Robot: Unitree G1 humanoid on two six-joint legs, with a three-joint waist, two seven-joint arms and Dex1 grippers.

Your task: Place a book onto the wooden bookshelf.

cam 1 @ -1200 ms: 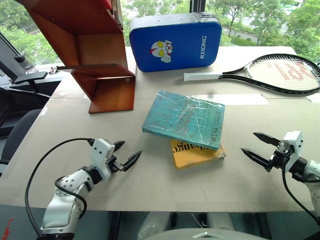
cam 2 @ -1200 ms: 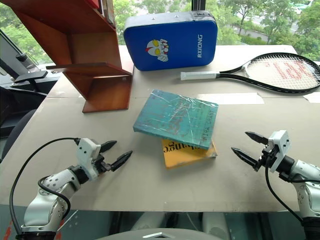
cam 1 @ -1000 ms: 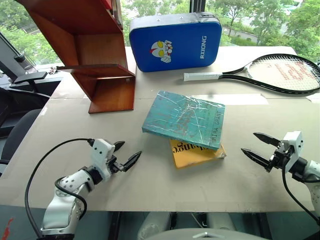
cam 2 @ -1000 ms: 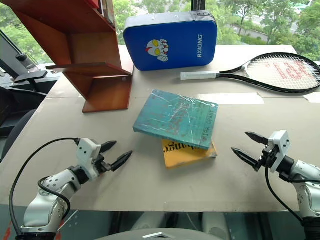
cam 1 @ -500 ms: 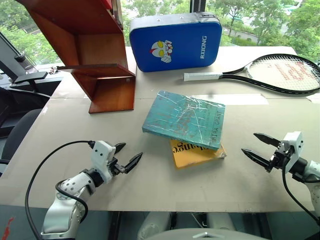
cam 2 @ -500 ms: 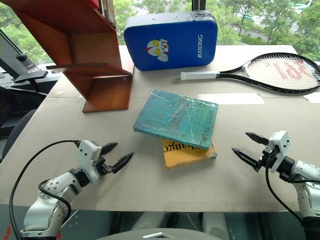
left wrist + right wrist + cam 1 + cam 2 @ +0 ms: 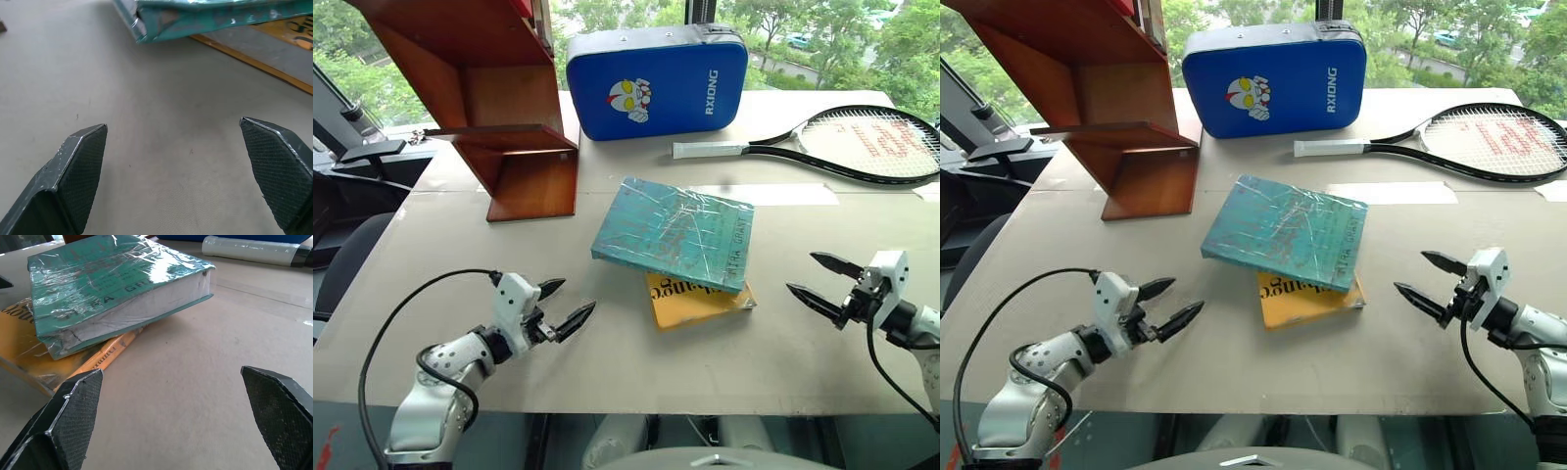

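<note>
Table (image 7: 460,235), pale grey-beige, takes up most of the frame.

Bookshelf (image 7: 484,98), reddish-brown wood with slanted boards, stands on the table in the upper left; its lowest compartment opens toward the frame centre.

Blue case (image 7: 656,78) with a cartoon face stands upright at top centre, just right of the bookshelf.

Racket (image 7: 842,142) lies flat in the upper right, white-wrapped handle pointing toward the case.

Book (image 7: 674,232), teal, in shiny wrap, lies at frame centre, a short gap from the bookshelf. It rests tilted on a yellow book (image 7: 690,299), covering that one's upper part; the yellow corner pokes out below and to the right. Dark lettering runs along the teal book's right edge. Page edges face the right gripper in the right wrist view.

Left gripper (image 7: 566,305), lower left, jaws spread wide, nothing between them, pointing toward the books and clear of them.

Right gripper (image 7: 822,282), lower right, jaws likewise wide apart and empty, pointing toward the books, a gap of bare table between.
</note>
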